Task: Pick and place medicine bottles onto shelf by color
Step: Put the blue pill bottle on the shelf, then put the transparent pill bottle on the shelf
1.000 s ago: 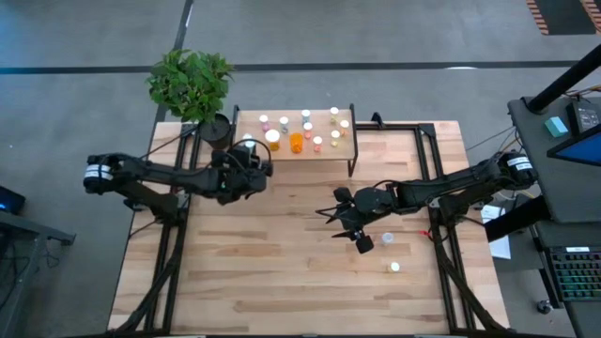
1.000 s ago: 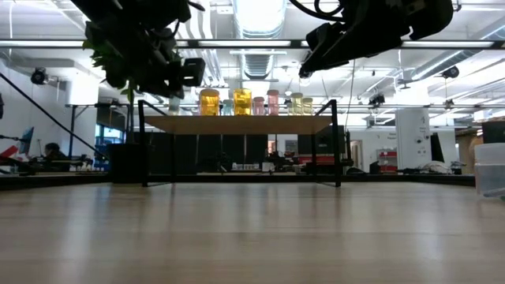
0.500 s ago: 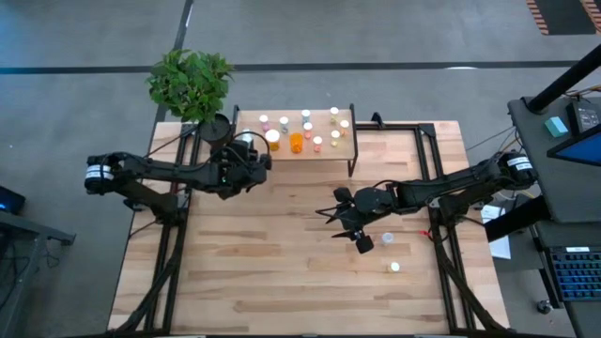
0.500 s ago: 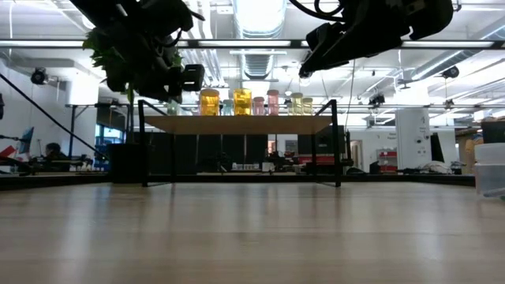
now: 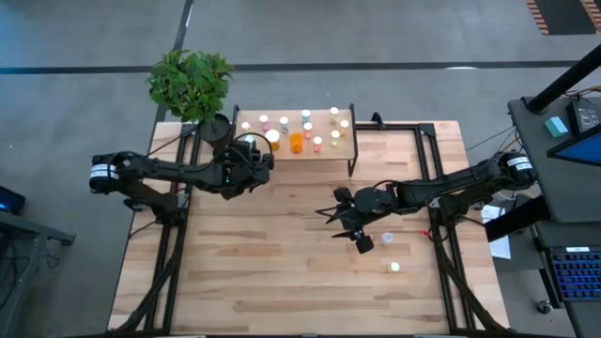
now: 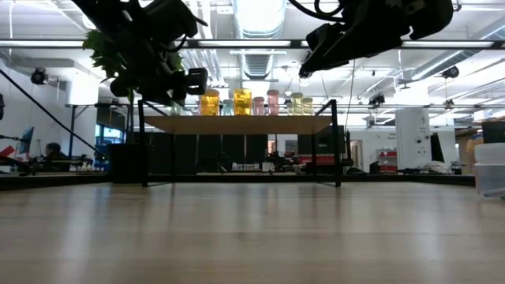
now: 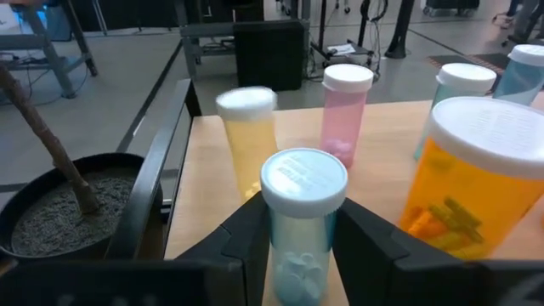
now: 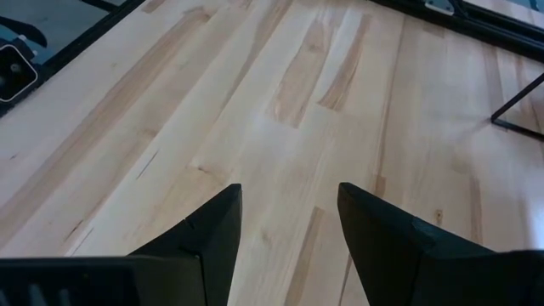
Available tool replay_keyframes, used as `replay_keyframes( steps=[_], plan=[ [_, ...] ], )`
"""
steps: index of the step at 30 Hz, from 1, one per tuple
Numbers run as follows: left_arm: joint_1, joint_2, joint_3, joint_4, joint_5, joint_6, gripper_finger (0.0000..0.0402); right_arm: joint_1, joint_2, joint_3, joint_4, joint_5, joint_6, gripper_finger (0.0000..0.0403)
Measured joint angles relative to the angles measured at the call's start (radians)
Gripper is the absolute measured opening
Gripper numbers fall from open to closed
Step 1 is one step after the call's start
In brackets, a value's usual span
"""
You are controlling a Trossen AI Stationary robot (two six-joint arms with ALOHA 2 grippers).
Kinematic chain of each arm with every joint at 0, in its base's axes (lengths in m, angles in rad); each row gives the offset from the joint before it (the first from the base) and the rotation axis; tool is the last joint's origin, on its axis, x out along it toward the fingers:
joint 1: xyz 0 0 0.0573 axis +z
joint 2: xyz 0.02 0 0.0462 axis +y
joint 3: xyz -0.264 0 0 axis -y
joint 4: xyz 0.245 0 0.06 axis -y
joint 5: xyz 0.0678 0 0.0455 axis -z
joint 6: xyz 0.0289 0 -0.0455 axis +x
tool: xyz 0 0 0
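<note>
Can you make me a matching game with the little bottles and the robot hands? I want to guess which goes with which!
Things:
1. blue bottle
2. pink bottle
3. big orange bottle
4. right gripper

Where or how:
A. open, with nothing in it, above bare table wood
B. between the fingers of the left gripper
C. standing on the shelf, the widest one, with a white cap
D. standing on the shelf beside the yellow bottle

Pairs: 1-B, 2-D, 3-C, 4-A
</note>
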Motion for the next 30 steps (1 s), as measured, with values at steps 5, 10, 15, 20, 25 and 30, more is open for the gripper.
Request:
replay_keyframes(
  steps=[5,10,15,20,25,30],
  plan=[
    [0.000,-0.013,0.000,-0.008,0.012,0.000,0.0105,0.000,0.000,0.000,0.000,0.000,0.001,0.0187],
    [0.000,-0.017,-0.002,-0.010,0.016,0.003,0.0123,0.000,0.000,0.000,0.000,0.000,0.002,0.0187],
    [-0.001,-0.017,-0.002,-0.009,0.018,0.009,0.0158,0.000,0.000,0.000,0.000,0.000,0.001,0.0187],
    [-0.001,-0.019,-0.002,-0.010,0.060,0.042,0.0190,0.000,0.000,0.000,0.000,0.000,0.002,0.0187],
    [-0.007,-0.030,0.000,-0.011,0.082,0.081,0.0201,0.000,0.000,0.000,0.000,0.000,0.002,0.0187],
    [-0.020,-0.076,0.000,-0.017,0.082,0.113,0.0202,0.000,0.000,0.000,0.000,0.000,0.002,0.0187]
  ],
)
